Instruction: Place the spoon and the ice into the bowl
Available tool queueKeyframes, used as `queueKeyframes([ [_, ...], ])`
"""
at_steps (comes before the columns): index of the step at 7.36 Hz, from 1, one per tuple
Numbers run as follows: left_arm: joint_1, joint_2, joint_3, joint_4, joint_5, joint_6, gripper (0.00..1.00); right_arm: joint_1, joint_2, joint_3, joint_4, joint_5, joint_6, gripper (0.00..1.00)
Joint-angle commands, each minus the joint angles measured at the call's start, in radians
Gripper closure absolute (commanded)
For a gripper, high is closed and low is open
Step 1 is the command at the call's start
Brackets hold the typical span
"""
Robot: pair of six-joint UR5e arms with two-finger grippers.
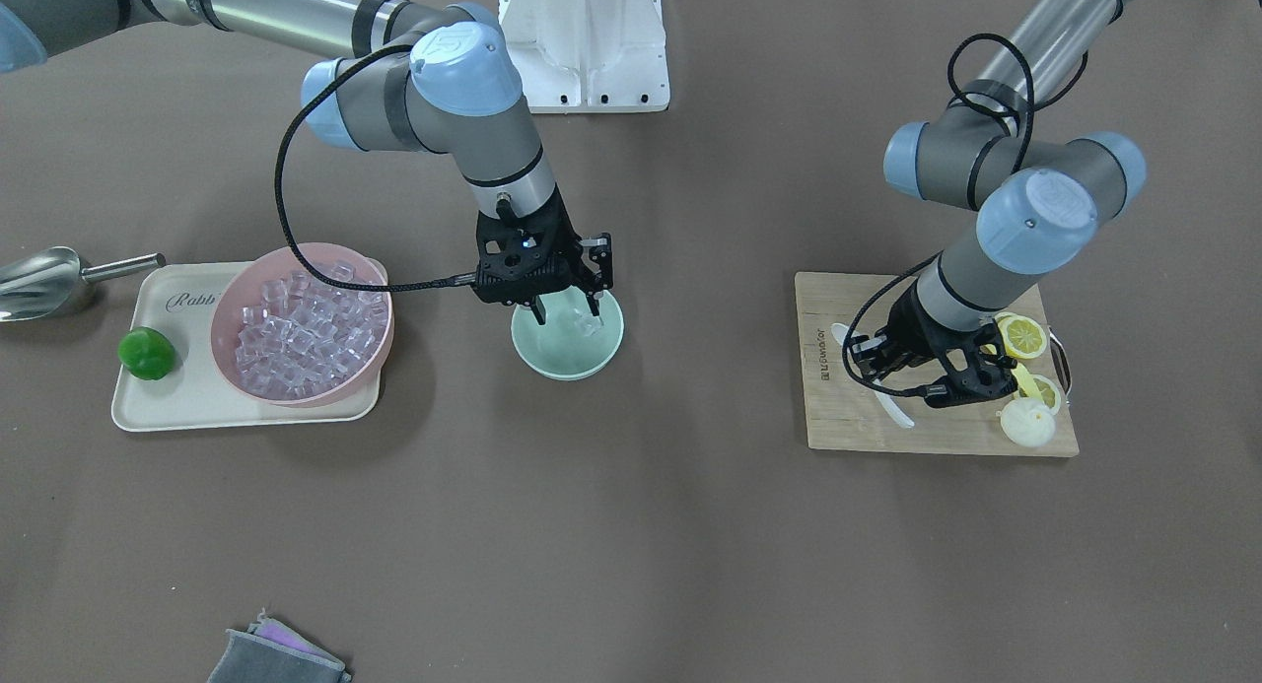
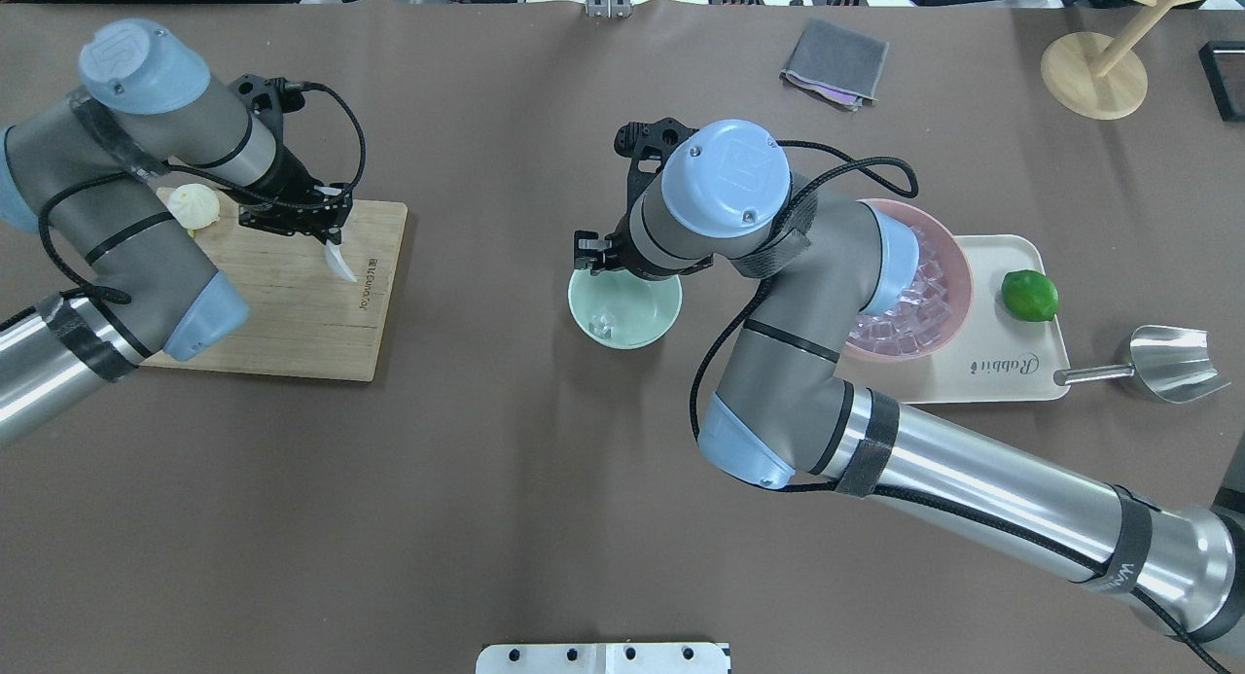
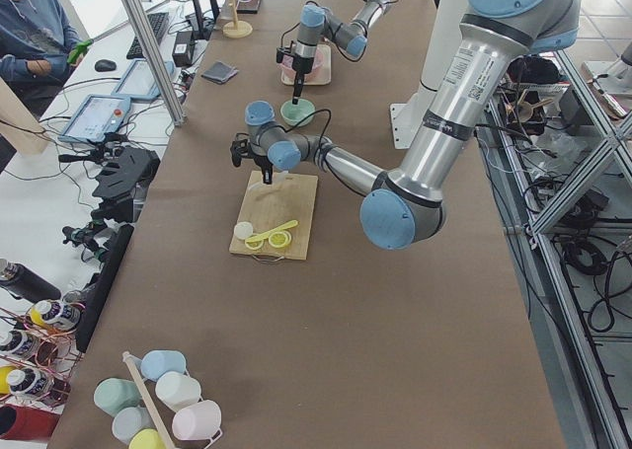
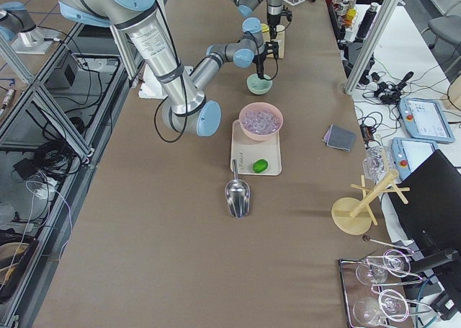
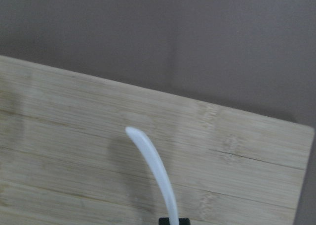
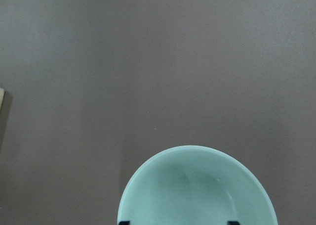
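Note:
My right gripper (image 1: 569, 310) hangs open just over the far rim of the mint-green bowl (image 1: 552, 363), also seen in the overhead view (image 2: 584, 319). In the right wrist view the fingertips stand wide apart over the bowl (image 6: 197, 185). One clear ice cube (image 1: 590, 325) lies inside the bowl. My left gripper (image 1: 873, 377) is shut on the white spoon (image 1: 895, 407) over the wooden cutting board (image 1: 838, 427). The spoon's handle (image 5: 148, 160) juts out from the fingers above the board.
A pink bowl (image 1: 229, 308) heaped with ice cubes (image 1: 306, 333) and a green lime (image 1: 148, 354) sit on a cream tray (image 1: 177, 407). A steel scoop (image 1: 39, 281) lies beside it. Lemon slices (image 1: 1022, 336) and a white onion (image 1: 1027, 424) share the board. A grey cloth (image 1: 276, 653) lies near the edge.

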Motion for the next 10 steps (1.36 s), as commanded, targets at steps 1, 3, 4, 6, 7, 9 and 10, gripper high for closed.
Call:
queueKeyframes([
  [1,0.022,-0.13,-0.008,0.022,-0.035,-0.133,1.0,0.098,-0.114,0.129,-0.009,0.15,-0.018,0.0],
  [3,0.118,-0.247,0.009,0.022,-0.02,-0.273,1.0,0.257,-0.312,0.276,-0.01,0.318,-0.179,0.0],
  [4,0.17,-0.281,0.012,0.017,0.033,-0.321,1.0,0.32,-0.366,0.282,-0.01,0.372,-0.256,0.0],
  [6,0.23,-0.393,0.105,0.011,0.143,-0.367,0.36,0.406,-0.491,0.305,-0.007,0.439,-0.423,0.0],
  [7,0.232,-0.387,0.107,0.003,0.147,-0.361,0.02,0.426,-0.541,0.33,-0.006,0.45,-0.472,0.0],
  [9,0.199,-0.341,0.062,0.006,0.138,-0.352,0.02,0.463,-0.559,0.342,-0.007,0.48,-0.477,0.0],
  [10,0.145,-0.232,-0.047,0.011,0.083,-0.321,0.02,0.48,-0.572,0.339,-0.009,0.48,-0.488,0.0],
])
